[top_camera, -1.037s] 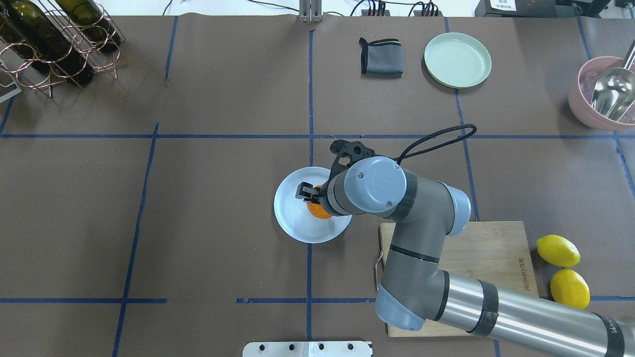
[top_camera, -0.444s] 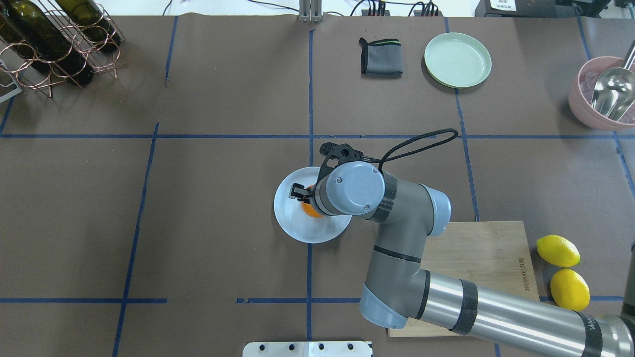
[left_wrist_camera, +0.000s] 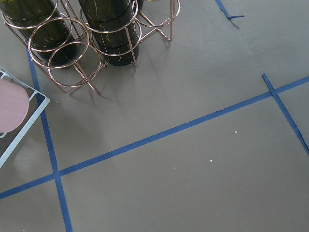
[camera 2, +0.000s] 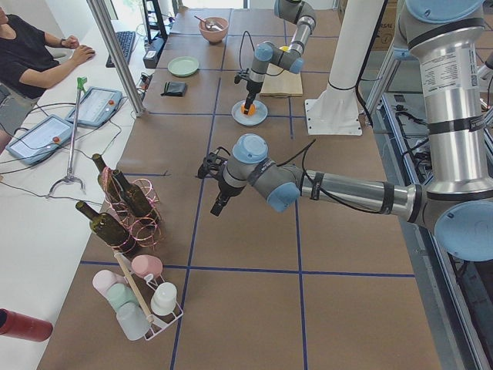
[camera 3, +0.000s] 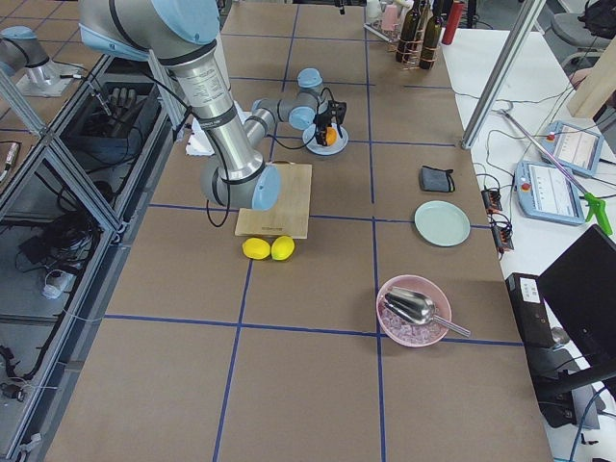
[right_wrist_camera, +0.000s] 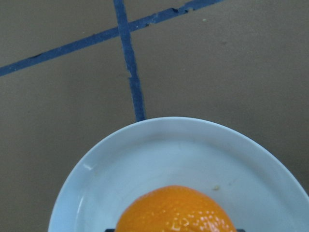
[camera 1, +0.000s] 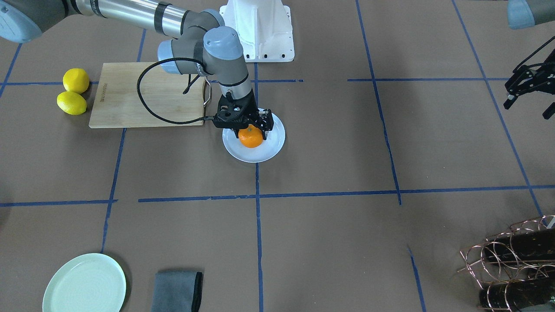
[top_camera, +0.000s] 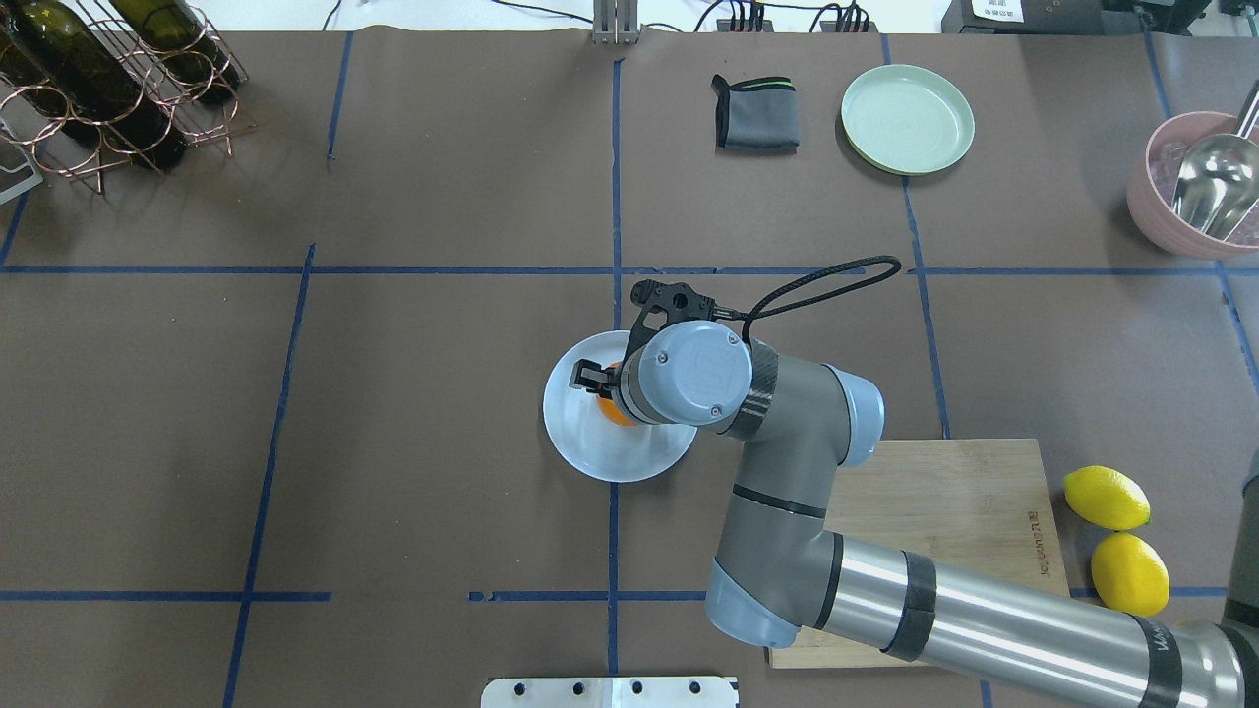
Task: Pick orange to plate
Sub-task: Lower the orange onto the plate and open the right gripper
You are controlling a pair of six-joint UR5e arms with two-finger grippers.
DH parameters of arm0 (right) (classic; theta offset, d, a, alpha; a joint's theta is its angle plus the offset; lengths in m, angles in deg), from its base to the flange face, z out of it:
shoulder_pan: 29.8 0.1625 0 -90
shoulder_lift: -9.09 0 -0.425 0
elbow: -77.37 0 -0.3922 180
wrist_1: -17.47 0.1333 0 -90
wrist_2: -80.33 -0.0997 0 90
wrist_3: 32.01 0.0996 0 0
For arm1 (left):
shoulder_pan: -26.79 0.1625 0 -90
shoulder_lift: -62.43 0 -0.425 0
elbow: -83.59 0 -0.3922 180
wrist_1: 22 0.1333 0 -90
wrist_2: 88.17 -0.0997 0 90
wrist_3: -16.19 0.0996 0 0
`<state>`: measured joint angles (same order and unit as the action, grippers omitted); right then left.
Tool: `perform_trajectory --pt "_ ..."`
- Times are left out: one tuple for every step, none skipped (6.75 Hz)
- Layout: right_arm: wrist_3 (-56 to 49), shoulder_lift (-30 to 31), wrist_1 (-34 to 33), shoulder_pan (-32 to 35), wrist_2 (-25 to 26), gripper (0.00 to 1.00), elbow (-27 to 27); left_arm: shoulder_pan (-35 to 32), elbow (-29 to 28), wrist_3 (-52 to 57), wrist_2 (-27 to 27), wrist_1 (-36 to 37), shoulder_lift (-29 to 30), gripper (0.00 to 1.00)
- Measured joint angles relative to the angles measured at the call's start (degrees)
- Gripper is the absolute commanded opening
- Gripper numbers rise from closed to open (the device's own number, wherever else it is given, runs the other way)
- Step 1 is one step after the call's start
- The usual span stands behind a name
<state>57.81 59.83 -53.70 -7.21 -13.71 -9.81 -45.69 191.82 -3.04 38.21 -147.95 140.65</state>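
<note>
The orange (camera 1: 251,136) sits low over the middle of the pale bluish-white plate (camera 1: 256,155), and I cannot tell if it touches the plate. My right gripper (camera 1: 251,128) comes straight down on it, one black finger on each side, opening around the fruit. From overhead the wrist hides most of the orange (top_camera: 609,409), leaving the plate (top_camera: 610,457) visible around it. The right wrist view shows the orange (right_wrist_camera: 176,212) at the bottom edge above the plate (right_wrist_camera: 145,159). My left gripper (camera 1: 528,107) hangs open and away from the plate, near the wine rack side.
A wooden cutting board (top_camera: 964,511) lies beside the plate, with two lemons (top_camera: 1107,497) past it. At the back stand a mint-green plate (top_camera: 907,119), a grey cloth (top_camera: 755,114) and a pink bowl with a scoop (top_camera: 1195,187). A wine rack (top_camera: 108,79) fills the far left corner.
The right arm has carried the orange a little to the left and down toward the plate, and its gripper is starting to open. The left arm stays out of the overhead view.
</note>
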Motion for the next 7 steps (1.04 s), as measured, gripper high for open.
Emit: perform_trajectory --pt "-0.2 -0.2 -0.1 0.0 0.2 1.00 0.0 0.0 0.0 -0.1 0.0 0.0 0.0 1.00" --pt "-0.4 -0.1 -0.2 0.1 0.2 1.00 -0.7 0.0 0.0 -0.2 0.0 0.0 0.0 1.00" --pt "-0.6 0.7 -1.7 0.1 0.0 1.00 -3.4 0.1 0.0 -0.3 0.0 -0.1 0.0 1.00" --pt "-0.9 2.7 -5.7 0.2 -0.3 1.00 -8.9 0.1 0.1 -0.3 0.0 -0.1 0.0 1.00" --pt "-1.4 4.7 -11.2 0.3 -0.6 1.00 -15.7 0.1 0.1 -0.3 0.0 0.0 0.0 1.00" --pt "-1.9 5.8 -15.8 1.0 -1.5 1.00 -21.2 0.1 0.1 -0.3 0.0 -0.1 0.1 1.00" --pt "-3.0 7.2 -19.6 3.4 -3.6 1.00 -25.9 0.1 0.0 0.1 0.2 0.2 0.1 1.00"
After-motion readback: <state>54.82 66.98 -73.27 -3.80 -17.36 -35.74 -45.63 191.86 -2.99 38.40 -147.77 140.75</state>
